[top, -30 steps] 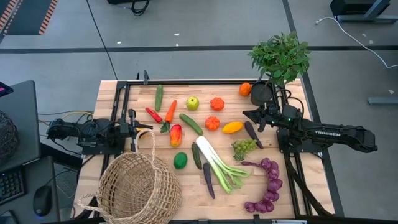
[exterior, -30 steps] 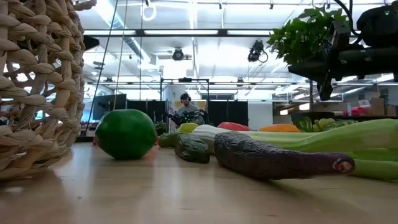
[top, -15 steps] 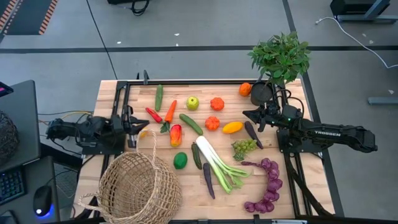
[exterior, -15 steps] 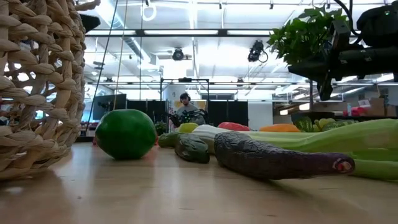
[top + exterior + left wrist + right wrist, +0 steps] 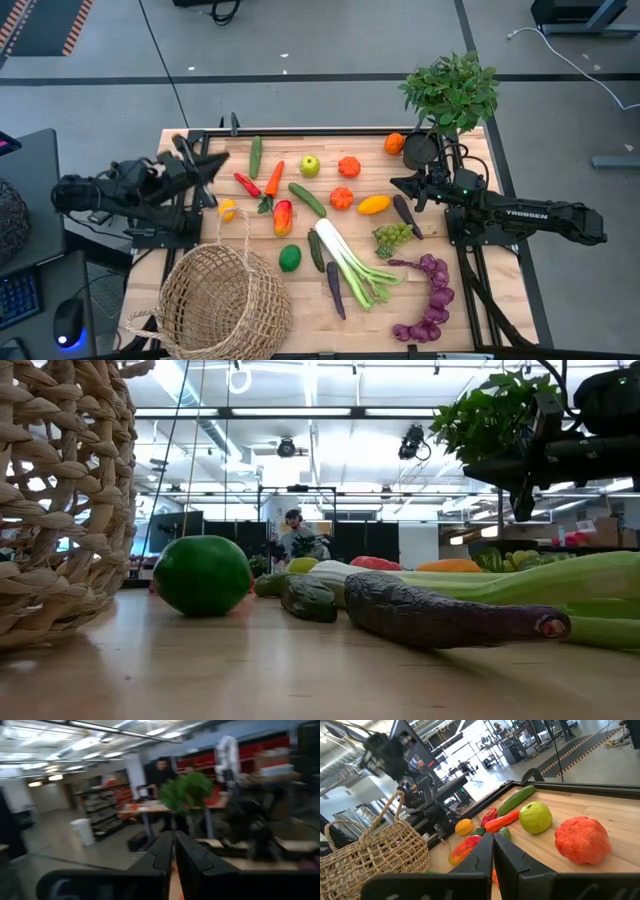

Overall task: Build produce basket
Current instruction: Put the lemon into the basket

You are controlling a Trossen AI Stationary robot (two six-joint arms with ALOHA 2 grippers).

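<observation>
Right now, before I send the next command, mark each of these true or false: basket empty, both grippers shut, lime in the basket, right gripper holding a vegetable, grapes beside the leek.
1. The basket holds no produce. True, as far as the high view shows.
2. Both grippers are shut. True: the left gripper and right gripper have their fingers together.
3. The lime lies in the basket. False: it sits on the table, right of the basket.
4. The right gripper holds a vegetable. False: it hangs empty above the table.
5. Green grapes lie right of the leek. True.
</observation>
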